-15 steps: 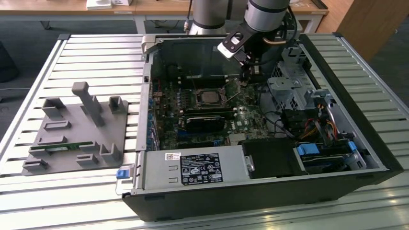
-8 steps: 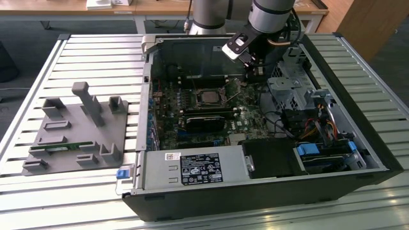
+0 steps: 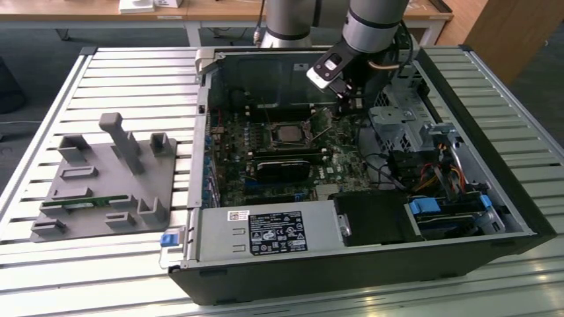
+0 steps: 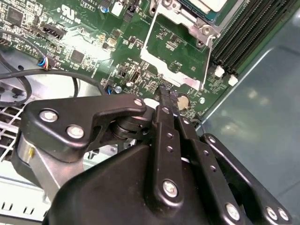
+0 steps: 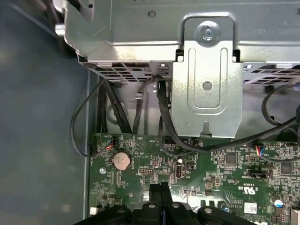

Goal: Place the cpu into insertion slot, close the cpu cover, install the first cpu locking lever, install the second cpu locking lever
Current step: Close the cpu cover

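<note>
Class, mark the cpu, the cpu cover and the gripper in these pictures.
cpu [image 3: 286,134]: exterior view, centre of its grey face.
cpu cover [image 4: 161,68]: second wrist view, a silvery rail of its frame.
gripper [image 4: 167,92]: second wrist view, midway between its fingertips.

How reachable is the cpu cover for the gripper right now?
Likely yes: the shut gripper hangs right by the near edge of the open cover, above the board, with nothing between them.
</note>
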Robot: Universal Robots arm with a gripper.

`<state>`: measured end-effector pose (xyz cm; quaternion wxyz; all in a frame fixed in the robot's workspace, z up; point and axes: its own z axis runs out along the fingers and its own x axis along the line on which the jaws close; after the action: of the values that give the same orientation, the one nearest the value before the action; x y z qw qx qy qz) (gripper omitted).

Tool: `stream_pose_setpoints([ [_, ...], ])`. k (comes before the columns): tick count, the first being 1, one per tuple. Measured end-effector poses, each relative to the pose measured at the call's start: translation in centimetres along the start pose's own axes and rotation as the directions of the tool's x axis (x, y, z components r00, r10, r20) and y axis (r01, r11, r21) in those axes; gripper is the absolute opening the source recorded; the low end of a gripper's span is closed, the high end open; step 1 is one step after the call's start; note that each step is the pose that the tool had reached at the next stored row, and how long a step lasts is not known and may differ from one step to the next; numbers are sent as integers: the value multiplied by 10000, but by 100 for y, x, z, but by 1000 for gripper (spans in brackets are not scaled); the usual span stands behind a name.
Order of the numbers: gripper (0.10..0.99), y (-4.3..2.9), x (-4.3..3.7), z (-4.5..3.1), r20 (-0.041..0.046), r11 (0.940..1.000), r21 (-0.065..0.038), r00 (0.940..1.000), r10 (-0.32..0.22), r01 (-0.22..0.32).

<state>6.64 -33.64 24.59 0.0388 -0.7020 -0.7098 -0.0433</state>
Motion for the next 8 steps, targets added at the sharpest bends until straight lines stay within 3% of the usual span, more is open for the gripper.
stream_pose_setpoints([
  [3,106,-31,-2,23,8,10000,1,10000,0,0],
  [8,106,-162,-1,37,7,10000,1,10000,1,-1],
])
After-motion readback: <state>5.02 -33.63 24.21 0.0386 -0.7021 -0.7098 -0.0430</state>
